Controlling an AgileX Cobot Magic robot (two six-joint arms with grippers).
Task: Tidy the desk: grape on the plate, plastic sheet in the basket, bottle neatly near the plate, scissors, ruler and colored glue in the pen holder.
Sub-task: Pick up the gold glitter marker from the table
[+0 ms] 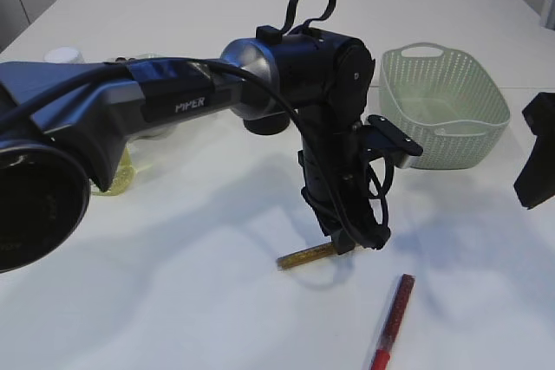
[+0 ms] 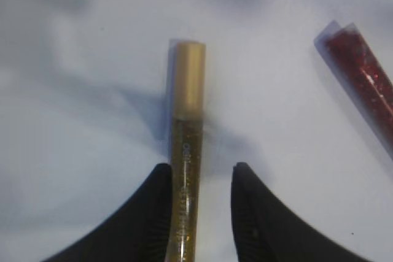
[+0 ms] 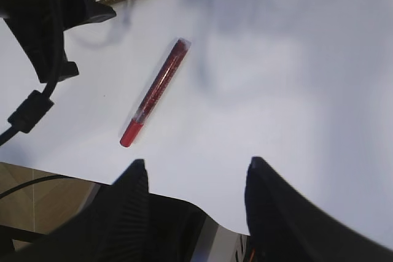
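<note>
Jaws of left gripper straddle 1 gold glue, gap showing; right gripper apart; 1 red glue.

In the exterior view the left arm hides most of the gold glue; only its uncapped end shows at 8 o'clock from the pincer. The red glue is cut by the bottom edge. Things behind the arm at 9 o'clock are too hidden to tell.
</note>
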